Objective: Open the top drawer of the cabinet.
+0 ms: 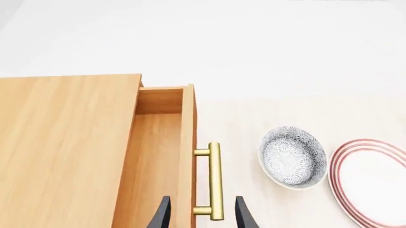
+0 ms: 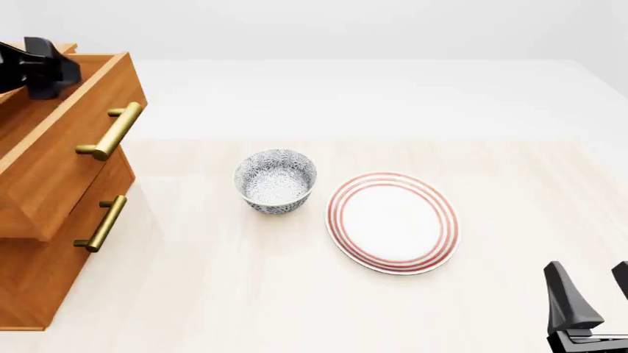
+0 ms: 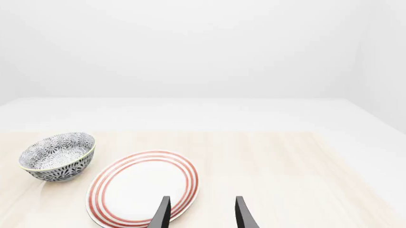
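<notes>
The cabinet (image 2: 40,272) stands at the table's left edge; its top shows in the left wrist view (image 1: 63,152). Its top drawer (image 2: 59,158) is pulled out toward the table's middle, with plain wood visible inside (image 1: 155,161). Its brass bar handle (image 2: 110,132) is free. My left gripper (image 1: 203,216) is open above the drawer. Its fingers (image 1: 161,213) straddle the drawer front and the handle (image 1: 216,180) without closing on them. In the front view only the arm's black body (image 2: 40,70) shows. My right gripper (image 2: 589,309) is open and empty at the near right.
A blue-patterned bowl (image 2: 276,180) sits mid-table, right of the cabinet. A white plate with red rings (image 2: 393,220) lies beside it. The second drawer's handle (image 2: 101,223) sits below the open drawer; that drawer is shut.
</notes>
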Action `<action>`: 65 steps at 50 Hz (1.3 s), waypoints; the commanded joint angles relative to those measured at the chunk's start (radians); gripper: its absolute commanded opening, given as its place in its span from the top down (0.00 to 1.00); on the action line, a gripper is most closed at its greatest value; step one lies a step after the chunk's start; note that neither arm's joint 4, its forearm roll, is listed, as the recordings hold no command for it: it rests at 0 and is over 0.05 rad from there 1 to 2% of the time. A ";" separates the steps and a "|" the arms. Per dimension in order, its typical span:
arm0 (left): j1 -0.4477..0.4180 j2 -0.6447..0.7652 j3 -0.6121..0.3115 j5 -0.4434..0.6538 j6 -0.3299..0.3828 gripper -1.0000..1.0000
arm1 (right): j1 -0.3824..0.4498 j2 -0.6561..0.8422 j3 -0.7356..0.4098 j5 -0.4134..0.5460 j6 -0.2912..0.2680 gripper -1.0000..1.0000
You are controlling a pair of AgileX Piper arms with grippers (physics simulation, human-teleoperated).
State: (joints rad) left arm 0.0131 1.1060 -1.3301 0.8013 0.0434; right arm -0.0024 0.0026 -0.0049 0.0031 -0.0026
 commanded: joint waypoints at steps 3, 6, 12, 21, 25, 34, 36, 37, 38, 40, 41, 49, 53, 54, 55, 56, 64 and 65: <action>0.005 -0.010 0.043 -0.032 -0.021 0.00 | 0.000 0.000 0.000 0.000 0.000 0.00; 0.013 -0.016 0.062 -0.043 -0.025 0.00 | 0.000 0.000 0.000 0.000 0.000 0.00; 0.021 -0.016 0.090 -0.063 -0.025 0.00 | 0.000 0.000 0.000 0.000 0.000 0.00; 0.022 -0.007 0.128 -0.095 -0.027 0.00 | 0.000 0.000 0.000 0.000 0.000 0.00; 0.024 -0.008 0.145 -0.108 -0.034 0.00 | 0.000 0.000 0.000 0.000 0.000 0.00; 0.021 0.004 0.178 -0.143 -0.049 0.00 | 0.000 0.000 0.000 0.000 0.000 0.00; 0.021 0.003 0.185 -0.149 -0.053 0.00 | 0.000 0.000 0.000 0.000 0.000 0.00; 0.022 0.004 0.194 -0.158 -0.053 0.00 | 0.000 0.000 0.000 0.000 0.000 0.00; 0.021 0.006 0.194 -0.158 -0.054 0.00 | 0.000 0.000 0.000 0.000 0.000 0.00; 0.020 0.007 0.198 -0.163 -0.056 0.00 | 0.000 0.000 0.000 0.000 0.000 0.00; 0.020 0.006 0.198 -0.165 -0.058 0.00 | 0.000 0.000 0.000 0.000 0.000 0.00; 0.027 0.005 0.202 -0.173 -0.062 0.00 | 0.000 0.000 0.000 0.000 0.000 0.00; 0.029 0.010 0.204 -0.179 -0.061 0.00 | 0.000 0.000 0.000 0.000 0.000 0.00; 0.028 0.011 0.204 -0.180 -0.061 0.00 | 0.000 0.000 0.000 0.000 0.000 0.00; 0.028 0.010 0.207 -0.181 -0.062 0.00 | 0.000 0.000 0.000 0.000 0.000 0.00; 0.030 0.009 0.209 -0.182 -0.061 0.00 | 0.000 0.000 0.000 0.000 0.000 0.00; 0.024 0.014 0.233 -0.202 -0.071 0.00 | 0.000 0.000 0.000 0.000 0.000 0.00; 0.024 0.014 0.234 -0.203 -0.073 0.00 | 0.000 0.000 0.000 0.000 0.000 0.00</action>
State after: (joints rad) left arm 0.0381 1.1158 -1.1159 0.6166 -0.0213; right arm -0.0025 0.0026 -0.0049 0.0031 -0.0026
